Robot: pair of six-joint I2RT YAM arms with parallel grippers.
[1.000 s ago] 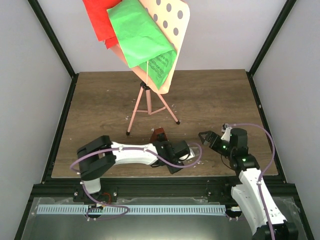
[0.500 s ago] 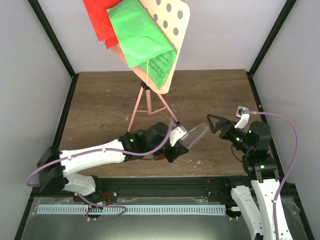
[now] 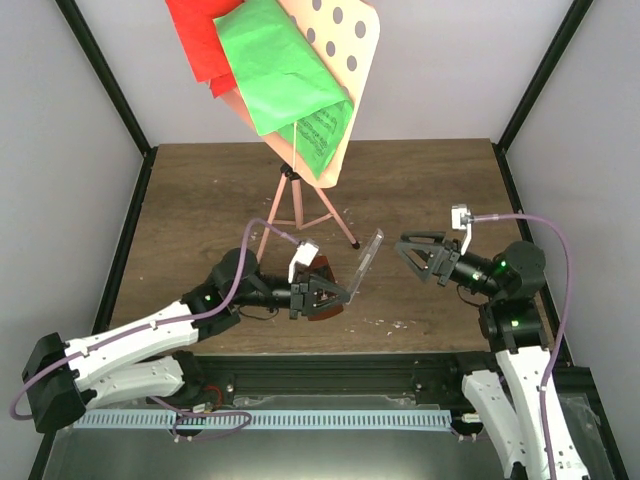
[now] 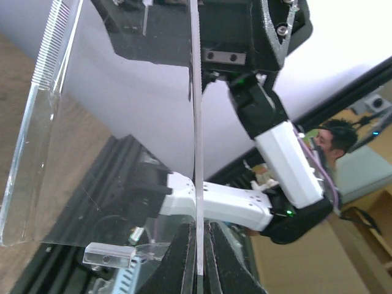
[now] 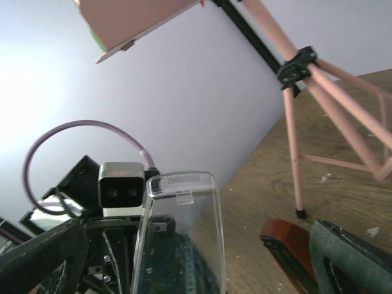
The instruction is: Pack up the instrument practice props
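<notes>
My left gripper [image 3: 340,292] is shut on the lower edge of the clear plastic cover [image 3: 368,255] and holds it upright above the table. In the left wrist view the cover's edge [image 4: 197,184] runs straight up from between my fingertips [image 4: 184,257]. The reddish-brown metronome [image 3: 320,270] sits on the table beneath that gripper. My right gripper [image 3: 408,258] is open and empty, a short gap right of the cover, facing it; its view shows the cover [image 5: 184,239] and metronome [image 5: 294,245]. The pink music stand [image 3: 295,215] stands behind, with green [image 3: 280,75] and red [image 3: 200,40] sheets on its desk.
The stand's tripod legs [image 5: 306,92] spread over the wooden table [image 3: 440,190] just behind both grippers. Black frame posts [image 3: 525,100] and grey walls close in the sides. A black rail [image 3: 330,375] runs along the near edge.
My left arm has risen and turned the clear cover from slanted to upright. My right gripper has moved up and a little left toward the cover, still open.
</notes>
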